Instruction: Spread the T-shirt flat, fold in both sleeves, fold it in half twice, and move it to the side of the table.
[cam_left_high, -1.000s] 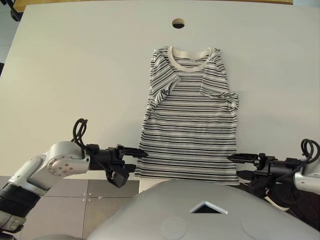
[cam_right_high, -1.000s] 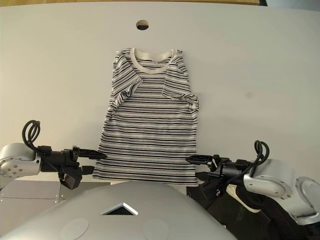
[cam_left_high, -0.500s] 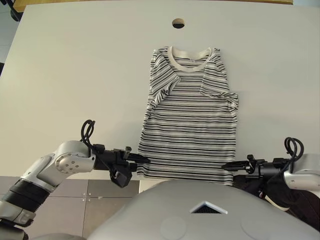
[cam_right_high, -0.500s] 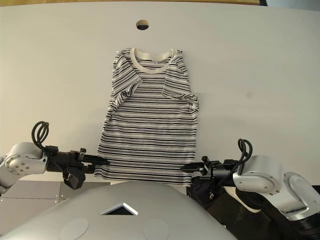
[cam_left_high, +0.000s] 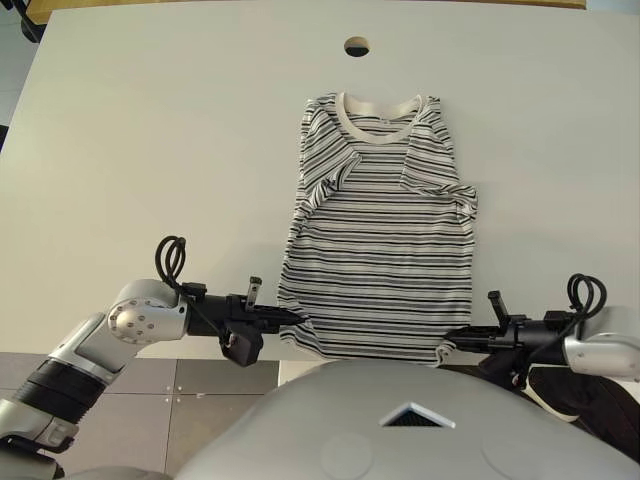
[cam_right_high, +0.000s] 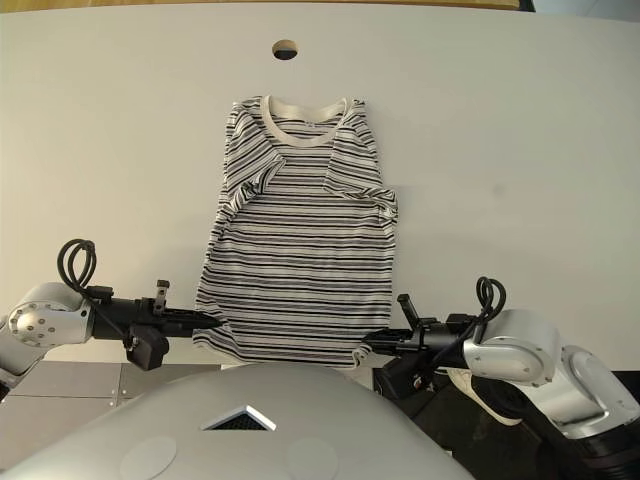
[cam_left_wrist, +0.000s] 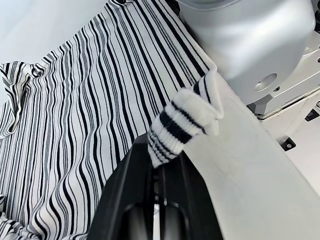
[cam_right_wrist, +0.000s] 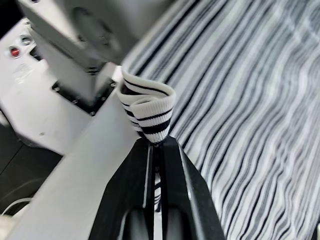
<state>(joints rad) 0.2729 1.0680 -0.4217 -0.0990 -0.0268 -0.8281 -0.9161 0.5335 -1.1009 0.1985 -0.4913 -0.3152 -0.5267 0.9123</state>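
A black-and-white striped T-shirt (cam_left_high: 380, 240) lies on the white table (cam_left_high: 150, 170), collar at the far end, both sleeves folded in over the chest. My left gripper (cam_left_high: 296, 316) is shut on the hem's near left corner (cam_left_wrist: 182, 120), which bunches up between its fingers (cam_left_wrist: 159, 172). My right gripper (cam_left_high: 447, 341) is shut on the near right hem corner (cam_right_wrist: 146, 107), also pinched into a small fold. Both corners are still down on the table at its near edge.
A round cable hole (cam_left_high: 356, 46) sits in the table beyond the collar. Bare tabletop stretches wide to the left and right of the shirt. The table's near edge (cam_left_high: 200, 352) runs just under both grippers, with floor tiles below.
Both grippers moved inward to the hem corners and shut on them. The bottom corners of the shirt are now gathered.
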